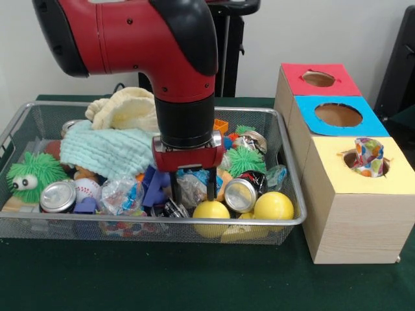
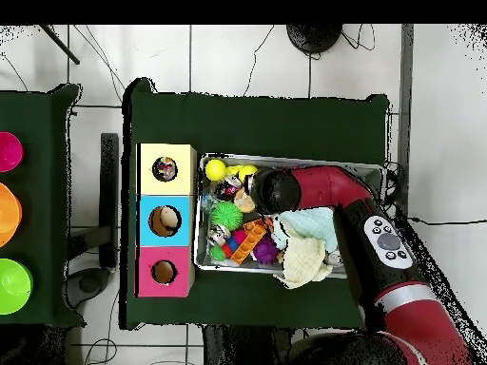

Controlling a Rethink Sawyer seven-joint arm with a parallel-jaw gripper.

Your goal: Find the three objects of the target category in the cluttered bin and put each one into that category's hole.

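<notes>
The silver wire-mesh bin (image 1: 194,223) is full of clutter and also shows in the overhead view (image 2: 285,160). My gripper (image 1: 192,193) points straight down into the bin's front middle. Its fingers are apart, with their tips among crinkly wrappers and blue pieces, and they hold nothing I can make out. In the overhead view the arm's wrist (image 2: 272,190) hides the gripper. One polka-dot cloth (image 1: 368,155) sticks out of the hole in the yellow-topped box (image 1: 353,194); it also shows in the overhead view (image 2: 165,169). Another polka-dot cloth shows through the mesh at the bin's front left.
A mint-green waffle cloth (image 1: 107,150) and a cream-yellow cloth (image 1: 126,107) lie at the bin's back left. Yellow balls (image 1: 273,206), cans (image 1: 240,194), green fuzzy toys (image 1: 32,176) and a baseball (image 1: 85,189) fill the rest. The blue-topped (image 1: 337,115) and red-topped (image 1: 318,79) boxes stand behind the yellow one.
</notes>
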